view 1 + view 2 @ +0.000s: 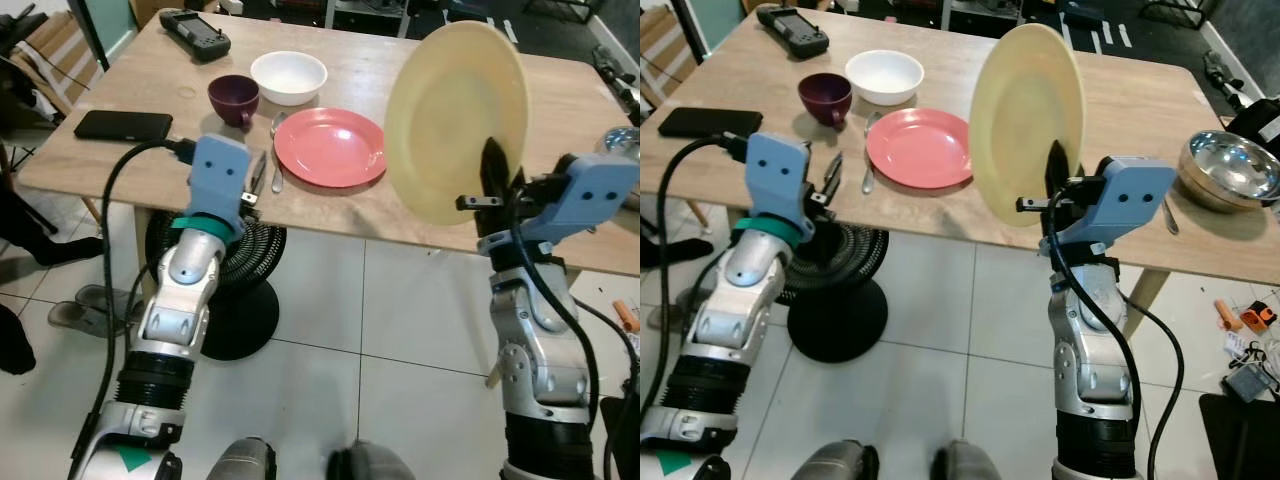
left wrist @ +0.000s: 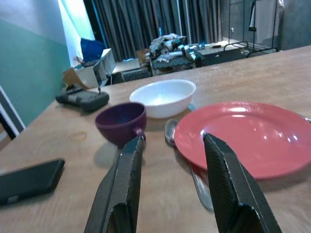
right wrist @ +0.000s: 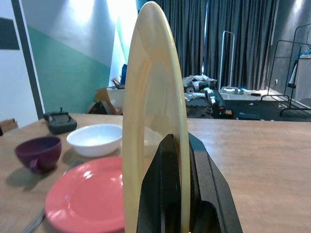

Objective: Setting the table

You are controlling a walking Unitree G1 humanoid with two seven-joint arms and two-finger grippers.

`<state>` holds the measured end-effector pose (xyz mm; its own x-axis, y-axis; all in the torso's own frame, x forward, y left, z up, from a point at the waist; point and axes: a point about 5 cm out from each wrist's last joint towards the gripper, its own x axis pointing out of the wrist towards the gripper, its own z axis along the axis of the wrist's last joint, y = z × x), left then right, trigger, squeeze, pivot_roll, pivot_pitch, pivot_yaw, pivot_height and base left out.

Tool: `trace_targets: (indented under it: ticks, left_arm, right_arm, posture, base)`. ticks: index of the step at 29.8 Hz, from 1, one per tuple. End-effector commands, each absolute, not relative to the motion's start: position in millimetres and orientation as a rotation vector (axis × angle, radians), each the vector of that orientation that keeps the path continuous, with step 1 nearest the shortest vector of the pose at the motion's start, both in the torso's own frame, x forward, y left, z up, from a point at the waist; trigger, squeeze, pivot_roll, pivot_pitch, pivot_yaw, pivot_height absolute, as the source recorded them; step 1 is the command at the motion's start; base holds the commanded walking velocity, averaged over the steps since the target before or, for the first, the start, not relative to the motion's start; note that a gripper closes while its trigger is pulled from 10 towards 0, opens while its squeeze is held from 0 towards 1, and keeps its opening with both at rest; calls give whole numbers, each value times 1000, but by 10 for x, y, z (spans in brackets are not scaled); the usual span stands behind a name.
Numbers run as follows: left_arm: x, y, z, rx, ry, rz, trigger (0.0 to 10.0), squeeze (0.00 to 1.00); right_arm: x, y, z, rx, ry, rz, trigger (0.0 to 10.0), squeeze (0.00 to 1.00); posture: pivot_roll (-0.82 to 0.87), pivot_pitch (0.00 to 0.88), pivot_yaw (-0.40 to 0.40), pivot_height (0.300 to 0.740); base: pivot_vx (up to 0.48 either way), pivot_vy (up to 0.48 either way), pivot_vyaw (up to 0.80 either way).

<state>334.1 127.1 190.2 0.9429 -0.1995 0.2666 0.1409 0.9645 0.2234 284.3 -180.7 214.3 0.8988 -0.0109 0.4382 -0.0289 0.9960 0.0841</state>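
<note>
Left eye view puts my right gripper (image 1: 492,190) at centre right, clamping the yellow plate (image 1: 455,115) upright, while my left gripper (image 2: 170,184) gapes at the wooden table's (image 1: 560,110) near edge.

No text, label, brand, number or sign can be read in any of the views. The dark phone (image 1: 123,125) and the black controller (image 1: 194,33) on the surface (image 1: 330,215) show no legible marks, and the plates, bowls and cup are plain. The blue covers on both wrists also carry no writing. A small green triangle mark (image 1: 133,459) is on the lower left arm, but it has no letters that I can see.
</note>
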Motion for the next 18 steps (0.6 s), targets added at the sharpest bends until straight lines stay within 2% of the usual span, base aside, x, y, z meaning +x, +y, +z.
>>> trace_targets:
  ticks: [1,18]
  left_arm:
    - [3342,1234,1866,197,-272,-190,10000,0]
    - [3350,1221,1868,195,-272,-196,10000,0]
  right_arm:
    - [2831,-1853,2151,91,-455,-14,10000,0]
    - [2837,-1857,2145,90,-453,-25,10000,0]
  posture:
    - [31,0,18,740]
    - [30,0,22,740]
  base:
    - [394,0,0]
    - [386,0,0]
